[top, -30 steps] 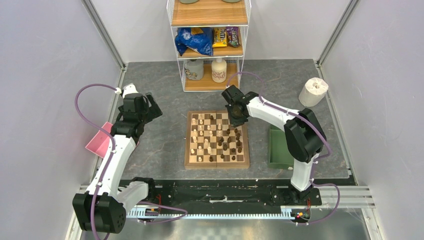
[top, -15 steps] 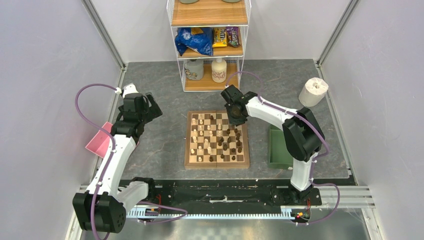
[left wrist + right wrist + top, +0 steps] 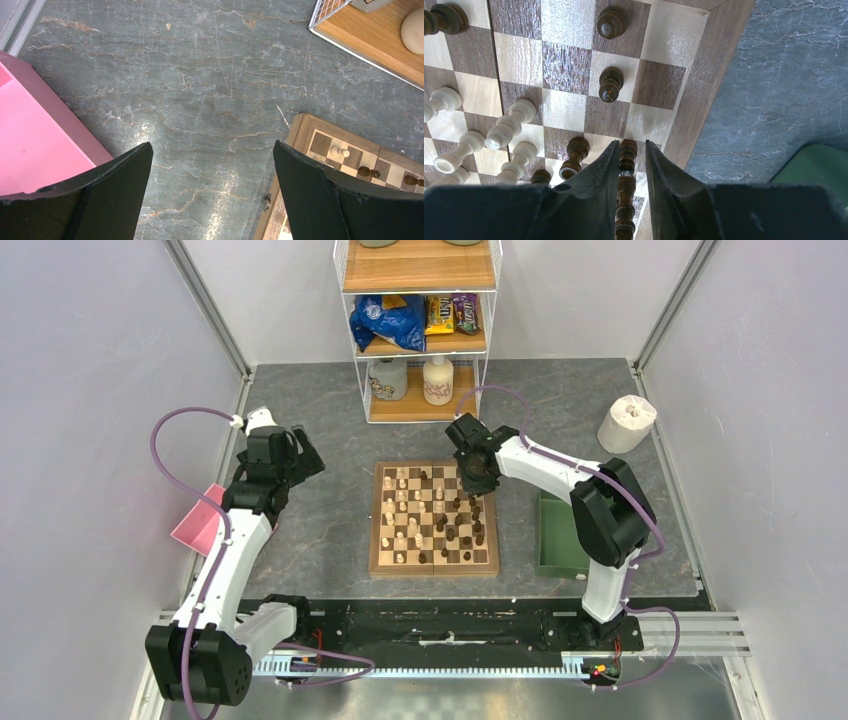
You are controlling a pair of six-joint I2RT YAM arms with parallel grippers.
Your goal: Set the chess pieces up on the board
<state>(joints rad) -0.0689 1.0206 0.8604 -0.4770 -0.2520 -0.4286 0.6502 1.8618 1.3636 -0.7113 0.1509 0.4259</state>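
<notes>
I have the right gripper (image 3: 631,148) slightly open around a dark piece (image 3: 627,153) at the edge of the board (image 3: 704,85).
My left gripper (image 3: 212,146) hangs spread wide, holding nothing, over the table (image 3: 200,75) between the pink tray (image 3: 30,135) and the board. A corner of the green tray (image 3: 824,160) shows beside the board. Cream pieces (image 3: 506,131) stand left, dark pieces (image 3: 610,85) right.

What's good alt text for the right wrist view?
Right gripper, fingers nearly closed around a dark brown piece at the edge of the board; contact is unclear. More dark pieces stand beyond it, cream pieces to the left, with grey table and a green tray corner on the right.
</notes>
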